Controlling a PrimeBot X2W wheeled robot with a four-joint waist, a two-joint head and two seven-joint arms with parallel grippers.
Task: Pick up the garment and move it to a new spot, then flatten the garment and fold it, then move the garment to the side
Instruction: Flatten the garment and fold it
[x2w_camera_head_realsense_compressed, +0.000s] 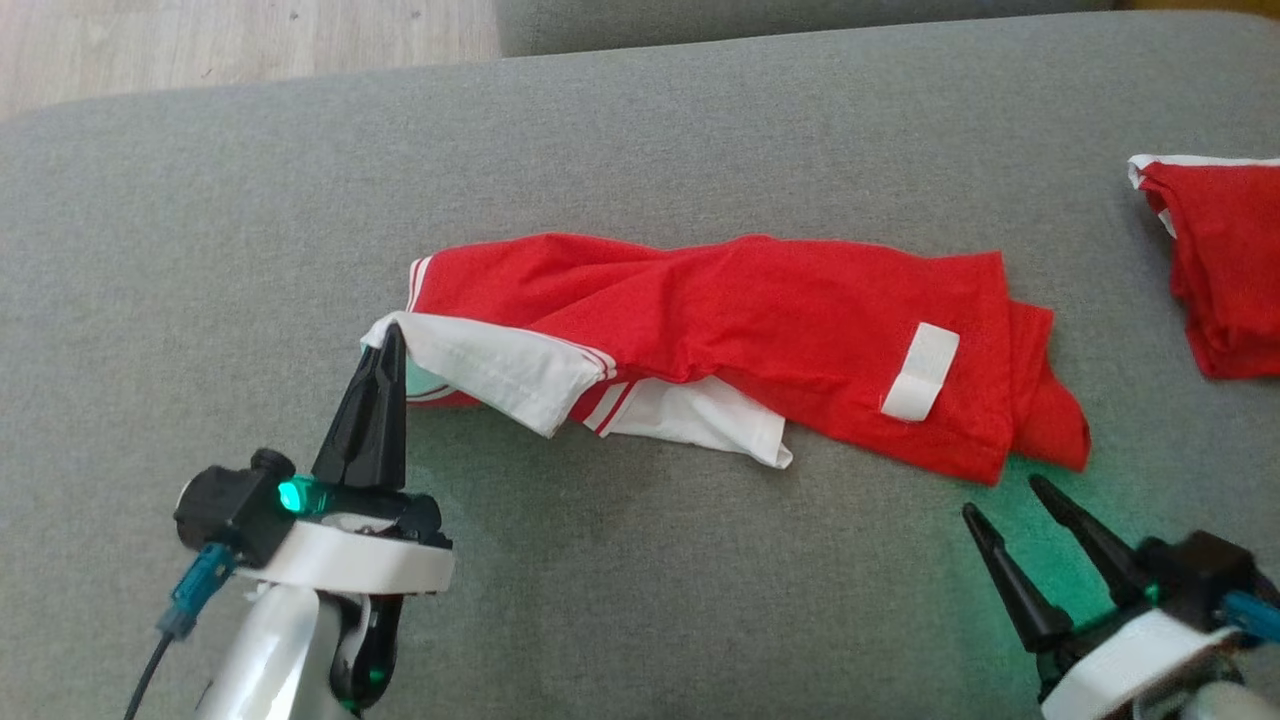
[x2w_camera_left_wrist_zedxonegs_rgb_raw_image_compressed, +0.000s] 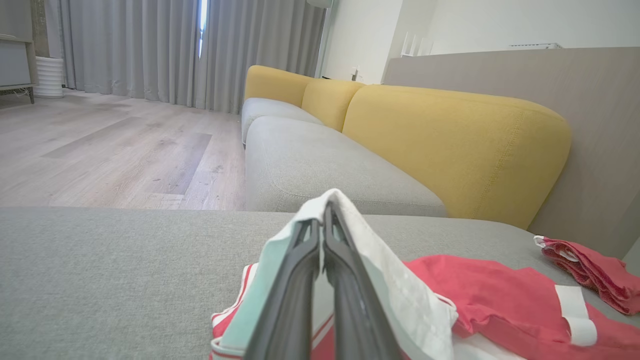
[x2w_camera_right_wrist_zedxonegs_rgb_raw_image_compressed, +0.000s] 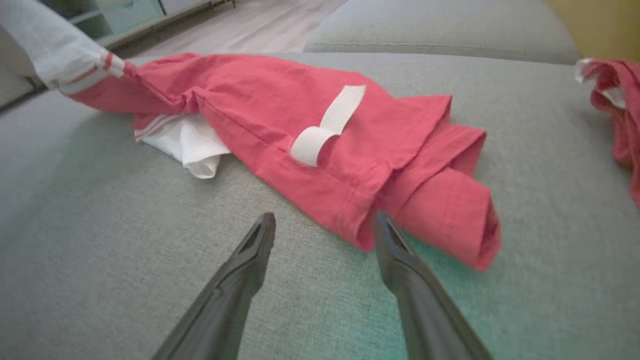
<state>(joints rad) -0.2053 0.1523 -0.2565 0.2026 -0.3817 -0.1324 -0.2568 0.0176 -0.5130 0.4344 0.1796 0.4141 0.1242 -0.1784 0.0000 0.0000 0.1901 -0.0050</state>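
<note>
Pinching garment (x2w_camera_head_realsense_compressed: 760, 310) by white sleeve (x2w_camera_head_realsense_compressed: 500, 365) with left gripper (x2w_camera_head_realsense_compressed: 388, 338), with right gripper (x2w_camera_head_realsense_compressed: 1003, 497) spread and hem corner (x2w_camera_head_realsense_compressed: 1050, 430) just ahead of its tips. Push forward over corner, clamp, lift both level.

Cropped at edges: second red garment (x2w_camera_head_realsense_compressed: 1225, 270), right gripper (x2w_camera_head_realsense_compressed: 1002, 495) base.

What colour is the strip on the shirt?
The strip is white; the right wrist view shows it best.

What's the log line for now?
left tool shut on garment | right tool open beside it | garment bunched on couch
</note>
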